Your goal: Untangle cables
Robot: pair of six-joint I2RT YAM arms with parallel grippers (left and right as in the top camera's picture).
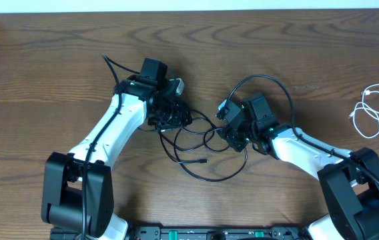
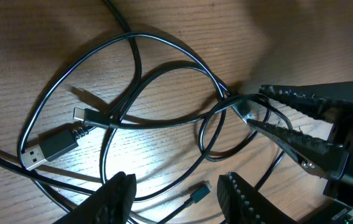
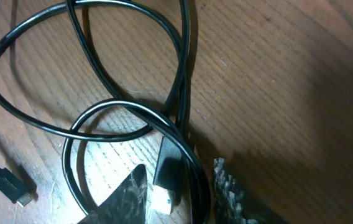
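- The step in hand is judged to be the freeing of a plug end from the loops of the black cable (image 3: 185, 50) at the right pincer (image 3: 179, 169). The USB plug (image 3: 167, 179) is best taken by its stiff body, not by the cord behind it.
- It should then be drawn back through the loop crossing it, along its own length and low over the desk (image 1: 56, 60), so that the knot is not pulled tighter.
- The right pincer is seen partly open, astride the USB plug and a strand of the black cable. Whether anything is pressed between the jaws cannot be told.
- Around the right pincer the black cable is spread on the desk in several crossing loops. A larger plug (image 2: 49, 148) and a small plug (image 2: 198, 194) are seen lying loose at the tangle's far side.
- Across the tangle from the right pincer, the left pincer (image 2: 176, 180) is held open above the desk. Nothing is gripped, and the small plug is seen below the gap between its fingers.
- A loop is best pinned by the left pincer meanwhile, since the whole tangle may otherwise be dragged along.
- The white cable (image 1: 375, 111) is seen coiled by itself on the desk, well apart from the right pincer on the side away from the tangle, and nothing is touched by it.
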